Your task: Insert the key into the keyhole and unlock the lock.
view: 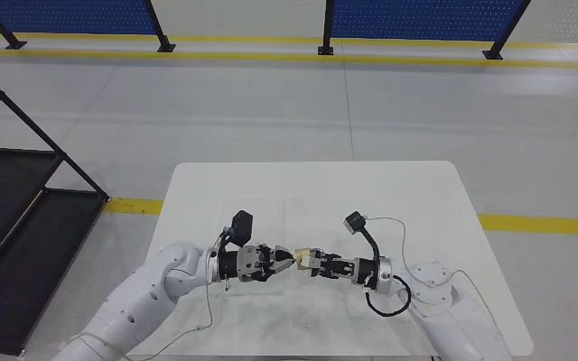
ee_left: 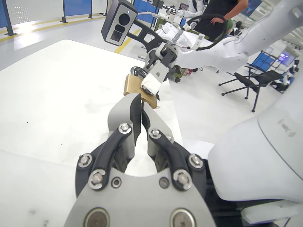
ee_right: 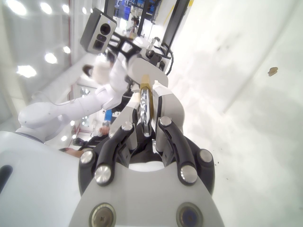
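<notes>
Padlock (view: 304, 255), brass with a steel shackle, is held clear above the white table (view: 406, 199), low and centre in the top view, between the two grippers that meet tip to tip. It is clamped by the right gripper (ee_right: 146, 93), whose fingers are pressed against its two flat sides; in the right wrist view the shackle lies back between those fingers and the brass edge points away. One white-wrapped fingertip (ee_left: 151, 85) is seen laid across the brass body in the left wrist view.

The left gripper (ee_left: 139, 105) is brought up from the opposite side with its black pads pressed together and its tips against the padlock's lower end. The key cannot be made out between them, and the keyhole is covered by the fingers.

A wrist camera (ee_left: 119, 21) on a black bracket stands above the padlock in the left wrist view. A small brown speck (ee_right: 272, 71) lies on the table at the right of the right wrist view. Off the table, a black rack (view: 36, 208) is seen at the left edge of the top view, blue barrier panels (view: 81, 13) along the top, and a yellow floor line (view: 524, 221) at the right.
</notes>
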